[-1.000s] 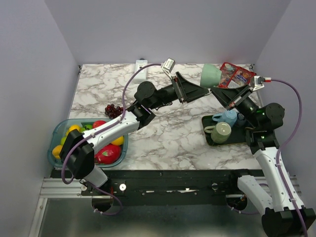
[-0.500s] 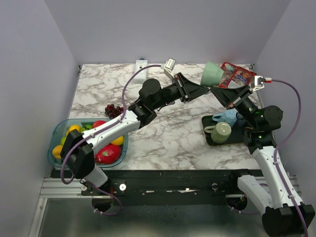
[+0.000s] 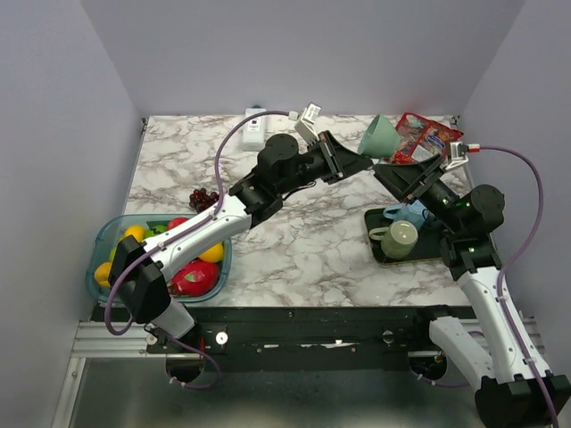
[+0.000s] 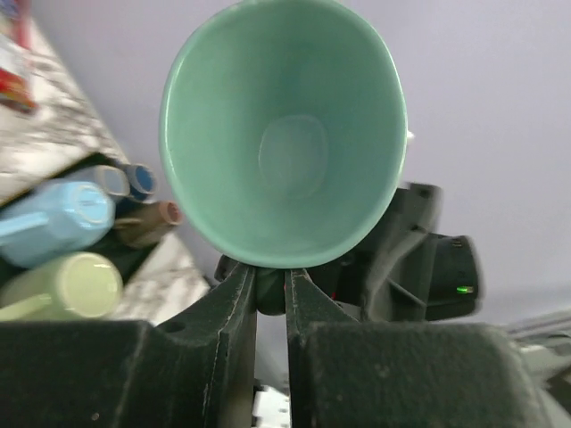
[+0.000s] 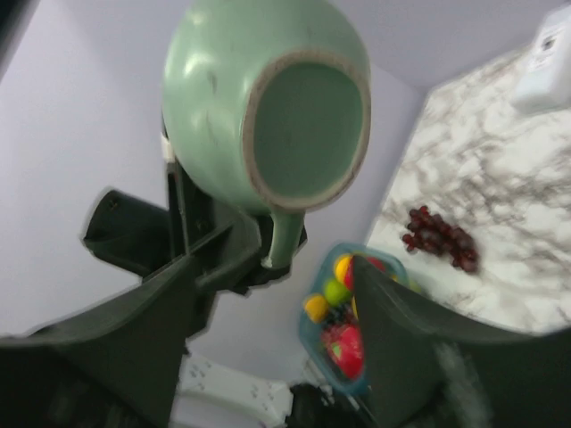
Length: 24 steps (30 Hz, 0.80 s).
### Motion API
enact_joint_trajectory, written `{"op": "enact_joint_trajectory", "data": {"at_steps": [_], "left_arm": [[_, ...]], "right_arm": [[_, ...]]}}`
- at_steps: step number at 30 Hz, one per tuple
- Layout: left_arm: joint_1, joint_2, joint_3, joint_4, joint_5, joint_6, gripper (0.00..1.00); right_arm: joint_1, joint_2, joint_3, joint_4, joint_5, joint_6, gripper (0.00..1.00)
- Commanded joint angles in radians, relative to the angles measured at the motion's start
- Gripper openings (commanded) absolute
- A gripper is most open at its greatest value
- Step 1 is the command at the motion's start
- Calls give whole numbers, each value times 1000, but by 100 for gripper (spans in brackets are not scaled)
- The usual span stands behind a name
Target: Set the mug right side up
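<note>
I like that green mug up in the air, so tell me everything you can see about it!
The mug is pale green and glossy like glazed pottery, wide at the mouth, narrow at its ringed base, and empty. It hangs tipped sideways above the table. The left pincer is shut on its handle; the right pincer is open near the base, not touching.

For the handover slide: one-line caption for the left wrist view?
Left tool holds the green mug aloft, mouth toward the camera, right arm just behind it.
</note>
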<state>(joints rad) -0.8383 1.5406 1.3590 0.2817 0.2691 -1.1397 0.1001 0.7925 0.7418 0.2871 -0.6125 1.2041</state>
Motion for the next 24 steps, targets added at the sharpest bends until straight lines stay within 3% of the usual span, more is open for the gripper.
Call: {"op": "enact_joint_trajectory", "data": {"at_steps": [1,3,8,13,24], "left_arm": [[-2,-68,90,-220,-152,321,0],[-2,-77,127,-356,-233,406,0],[2,-83,147,-571,-465,642,0],[51,-60,106,-633,-678,738,0],[280,122,69,-662,-691,738,0]], "right_arm": [[7,-47,82,-270,71,-202,95],[6,-62,111,-399,118,-271,100],[6,-79,143,-607,315,-388,100],[6,-58,156,-724,375,-436,100],[6,-50,105,-767,450,-488,100]]}}
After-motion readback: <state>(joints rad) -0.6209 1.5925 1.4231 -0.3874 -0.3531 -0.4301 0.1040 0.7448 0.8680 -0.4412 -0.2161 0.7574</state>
